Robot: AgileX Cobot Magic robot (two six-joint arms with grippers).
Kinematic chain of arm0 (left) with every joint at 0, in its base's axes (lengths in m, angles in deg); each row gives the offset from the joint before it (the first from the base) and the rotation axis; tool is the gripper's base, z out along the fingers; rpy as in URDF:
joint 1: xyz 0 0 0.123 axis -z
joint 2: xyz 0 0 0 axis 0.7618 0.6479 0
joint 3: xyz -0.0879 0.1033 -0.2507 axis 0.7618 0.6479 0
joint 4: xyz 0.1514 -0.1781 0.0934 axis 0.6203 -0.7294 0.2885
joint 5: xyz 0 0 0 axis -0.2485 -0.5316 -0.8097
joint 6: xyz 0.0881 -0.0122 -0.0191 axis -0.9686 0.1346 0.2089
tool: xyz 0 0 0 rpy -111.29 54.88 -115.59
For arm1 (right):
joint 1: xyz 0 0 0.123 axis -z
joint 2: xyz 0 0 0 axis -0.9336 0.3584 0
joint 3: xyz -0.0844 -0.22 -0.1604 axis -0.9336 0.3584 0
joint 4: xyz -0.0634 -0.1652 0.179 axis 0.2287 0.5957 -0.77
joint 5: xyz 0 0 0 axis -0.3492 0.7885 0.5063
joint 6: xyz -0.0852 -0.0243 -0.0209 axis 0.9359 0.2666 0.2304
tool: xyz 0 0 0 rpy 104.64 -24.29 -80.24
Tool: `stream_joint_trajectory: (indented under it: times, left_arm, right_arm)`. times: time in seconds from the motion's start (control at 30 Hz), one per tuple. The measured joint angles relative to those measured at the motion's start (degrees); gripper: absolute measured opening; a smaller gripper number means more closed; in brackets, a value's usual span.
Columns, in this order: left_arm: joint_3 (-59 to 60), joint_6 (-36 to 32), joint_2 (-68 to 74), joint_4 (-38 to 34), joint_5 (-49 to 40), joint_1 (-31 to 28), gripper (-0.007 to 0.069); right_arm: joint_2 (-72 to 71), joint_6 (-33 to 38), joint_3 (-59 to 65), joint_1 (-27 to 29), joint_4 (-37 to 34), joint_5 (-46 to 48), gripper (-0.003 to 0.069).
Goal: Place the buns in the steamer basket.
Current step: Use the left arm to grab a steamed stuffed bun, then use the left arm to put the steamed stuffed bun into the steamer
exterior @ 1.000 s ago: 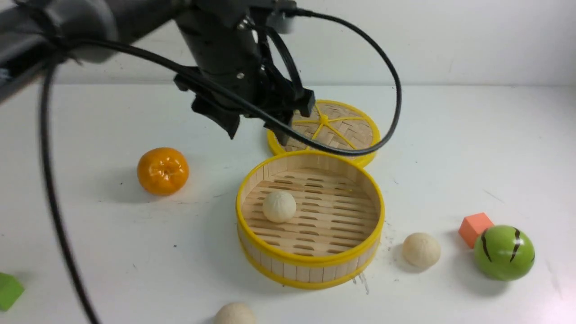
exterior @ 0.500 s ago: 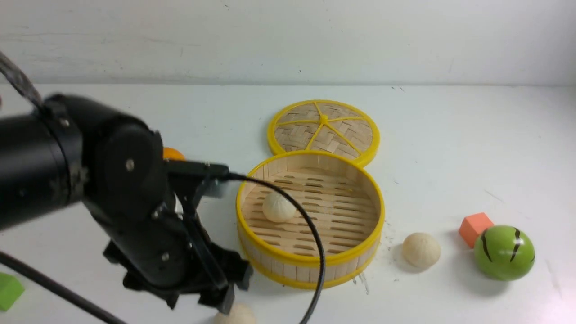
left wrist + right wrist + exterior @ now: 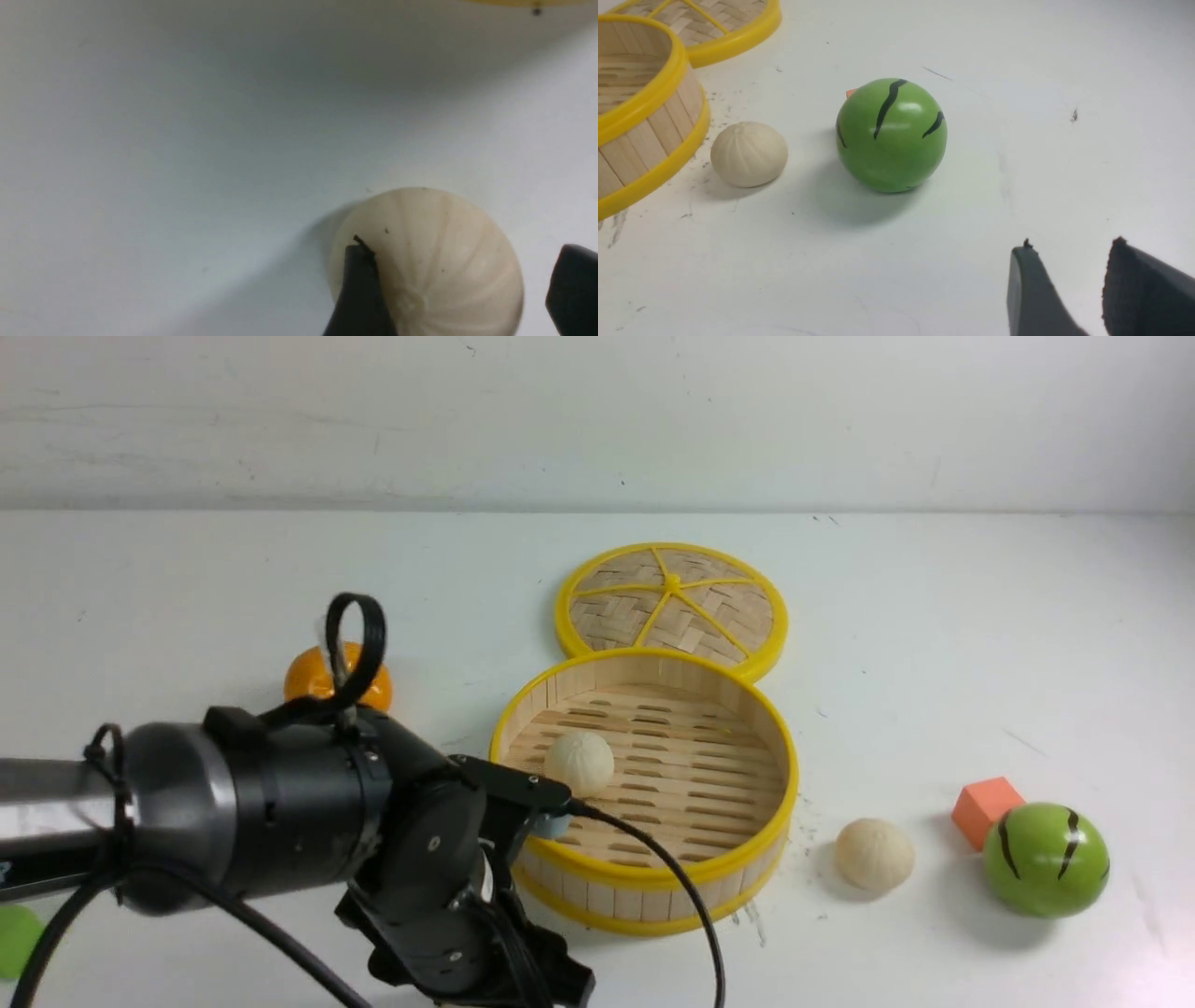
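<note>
Front view: steamer basket (image 3: 644,899) holds one bun (image 3: 579,763); left claw (image 3: 462,247) spread astride second bun (image 3: 439,280); right claw (image 3: 1071,243) parted, empty.

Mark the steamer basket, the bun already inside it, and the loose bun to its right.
steamer basket (image 3: 653,877), front view, on the near yellow rim.
bun inside (image 3: 579,763), front view, on the middle of its top.
loose bun (image 3: 874,855), front view, on the middle of its dome.

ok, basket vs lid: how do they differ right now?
The steamer basket has a raised slat wall and slatted floor; the lid is a flat woven disc with yellow spokes. The basket holds one bun; the lid carries nothing. In the front view the basket sits nearer, the lid behind it. Both are round with yellow rims.
</note>
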Motion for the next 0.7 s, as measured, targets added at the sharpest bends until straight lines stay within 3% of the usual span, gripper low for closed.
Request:
stream_joint_trajectory:
  times: [0.07,0.17,0.3,0.5,0.7]
  left_arm:
    - [-0.06,0.12,0.39,0.24,0.00,0.00,0.0414]
    - [-3.86,-1.05,0.63,0.24,-3.07,0.00,0.0201]
    - [-15.19,-5.00,0.69,-0.07,-8.46,0.00,0.0005]
    - [-33.67,-8.47,2.42,0.01,-11.39,0.00,0.0000]
    - [-39.50,-8.71,9.90,0.09,-11.39,0.00,0.0005]
  right_arm:
    - [0.00,0.00,0.00,0.00,0.00,0.00,0.0239]
    - [0.00,0.00,0.00,0.00,0.00,0.00,0.0239]
    - [0.00,0.00,0.00,0.00,0.00,0.00,0.0239]
    - [0.00,0.00,0.00,0.00,0.00,0.00,0.0239]
    - [0.00,0.00,0.00,0.00,0.00,0.00,0.0239]
